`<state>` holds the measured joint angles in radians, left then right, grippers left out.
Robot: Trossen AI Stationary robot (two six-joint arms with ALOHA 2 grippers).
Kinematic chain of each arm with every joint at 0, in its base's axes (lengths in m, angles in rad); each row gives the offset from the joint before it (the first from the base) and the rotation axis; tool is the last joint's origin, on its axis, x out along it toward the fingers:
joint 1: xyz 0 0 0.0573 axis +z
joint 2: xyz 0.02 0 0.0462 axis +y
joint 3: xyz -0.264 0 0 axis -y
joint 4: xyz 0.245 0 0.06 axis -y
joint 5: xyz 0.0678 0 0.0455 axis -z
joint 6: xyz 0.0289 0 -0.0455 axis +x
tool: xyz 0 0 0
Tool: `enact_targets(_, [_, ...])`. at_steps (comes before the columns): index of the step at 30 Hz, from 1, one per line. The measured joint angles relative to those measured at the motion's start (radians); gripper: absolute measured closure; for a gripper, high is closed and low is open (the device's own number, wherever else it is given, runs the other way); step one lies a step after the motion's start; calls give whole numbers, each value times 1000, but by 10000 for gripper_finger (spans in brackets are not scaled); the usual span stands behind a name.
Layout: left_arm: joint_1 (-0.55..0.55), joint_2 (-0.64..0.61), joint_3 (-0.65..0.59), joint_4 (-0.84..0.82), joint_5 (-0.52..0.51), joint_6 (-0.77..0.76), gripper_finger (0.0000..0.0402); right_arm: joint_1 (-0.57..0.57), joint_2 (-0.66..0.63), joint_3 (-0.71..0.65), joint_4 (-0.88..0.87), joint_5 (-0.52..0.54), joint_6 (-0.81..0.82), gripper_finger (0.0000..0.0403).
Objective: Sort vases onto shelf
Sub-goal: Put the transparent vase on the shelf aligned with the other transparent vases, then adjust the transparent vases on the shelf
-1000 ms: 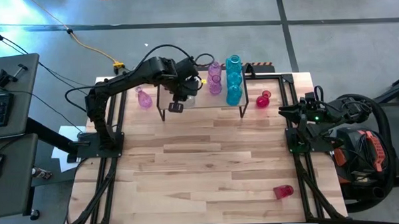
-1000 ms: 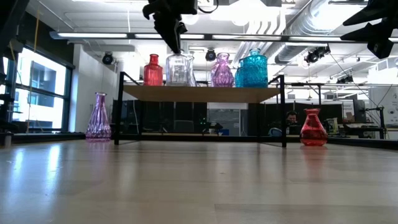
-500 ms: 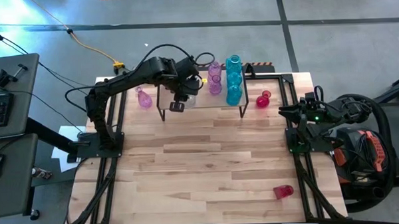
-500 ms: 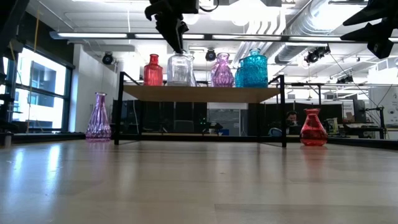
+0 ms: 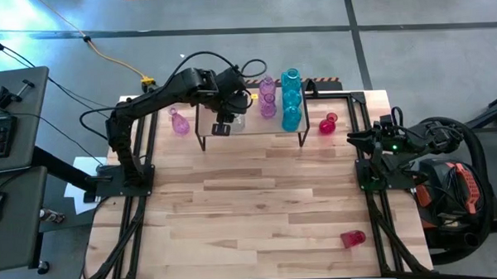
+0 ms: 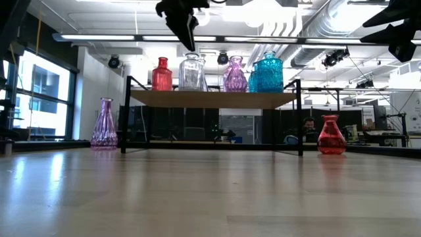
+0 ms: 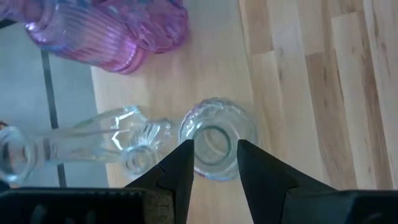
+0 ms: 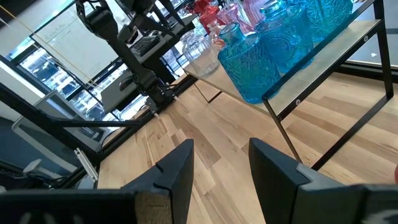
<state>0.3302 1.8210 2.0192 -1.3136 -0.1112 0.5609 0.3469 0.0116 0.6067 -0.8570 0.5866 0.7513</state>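
Behind clear vase point(image 7: 216, 138) on shelf point(image 6: 210, 99), 2nd clear vase point(image 7: 81, 144) partly cut off, left pincer point(image 7: 214, 163) above

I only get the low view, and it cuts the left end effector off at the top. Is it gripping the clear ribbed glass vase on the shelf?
Observer: No. The left wrist view shows the left end effector open, fingers apart above the mouth of the clear ribbed glass vase, which stands on the light wood shelf.
Operator: Any vases I can't see?
Observer: Yes. The high view shows a red glass vase lying on its side near the front right corner of the plank-topped wooden table.
Operator: And the right arm?
Observer: The right end effector is open and empty, waiting at the table's right edge.
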Motion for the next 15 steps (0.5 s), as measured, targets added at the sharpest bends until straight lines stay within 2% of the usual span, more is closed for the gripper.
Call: enact_targets(15, [11,-17,9,-170,-27,-107,287,0,0,0,0,0,0,267])
